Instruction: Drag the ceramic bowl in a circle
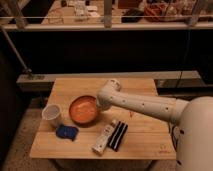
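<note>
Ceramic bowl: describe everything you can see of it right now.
The round, shallow, orange-red glazed ceramic bowl with a darker rim sits upright on the light wooden table, left of centre, apart from the small white cup. The gripper is at its rim opposite the cup, under the wrist of the white arm.

Things on the table (145,145)
Ceramic bowl (82,111) left of centre, gripper (100,104) at its right rim; cup (51,114) by the left edge; pad (66,132), tube (104,138) and case (118,136) along the front edge.
</note>
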Robot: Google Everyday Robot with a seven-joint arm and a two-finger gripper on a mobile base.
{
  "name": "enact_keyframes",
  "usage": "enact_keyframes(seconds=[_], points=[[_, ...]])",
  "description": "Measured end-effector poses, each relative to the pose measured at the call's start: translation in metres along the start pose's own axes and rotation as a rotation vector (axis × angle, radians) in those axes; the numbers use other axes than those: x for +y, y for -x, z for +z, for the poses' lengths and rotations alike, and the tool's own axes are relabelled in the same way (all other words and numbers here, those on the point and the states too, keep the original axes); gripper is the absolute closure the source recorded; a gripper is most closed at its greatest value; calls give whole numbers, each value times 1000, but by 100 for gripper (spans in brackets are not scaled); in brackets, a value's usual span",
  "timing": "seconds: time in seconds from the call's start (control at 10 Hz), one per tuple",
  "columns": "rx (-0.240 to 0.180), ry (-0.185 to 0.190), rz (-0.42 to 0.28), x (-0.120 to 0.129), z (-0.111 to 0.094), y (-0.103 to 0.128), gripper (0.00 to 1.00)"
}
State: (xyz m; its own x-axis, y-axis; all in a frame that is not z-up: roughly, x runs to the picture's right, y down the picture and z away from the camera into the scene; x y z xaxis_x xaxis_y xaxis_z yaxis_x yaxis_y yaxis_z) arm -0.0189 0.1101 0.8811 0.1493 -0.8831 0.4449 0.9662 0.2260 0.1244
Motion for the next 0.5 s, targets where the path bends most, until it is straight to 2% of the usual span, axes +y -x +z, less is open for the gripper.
enact_keyframes(seconds=[0.3, 0.5], points=[[17, -47, 9, -16, 8, -47, 93], [24, -53, 82, -2, 13, -77, 93]])
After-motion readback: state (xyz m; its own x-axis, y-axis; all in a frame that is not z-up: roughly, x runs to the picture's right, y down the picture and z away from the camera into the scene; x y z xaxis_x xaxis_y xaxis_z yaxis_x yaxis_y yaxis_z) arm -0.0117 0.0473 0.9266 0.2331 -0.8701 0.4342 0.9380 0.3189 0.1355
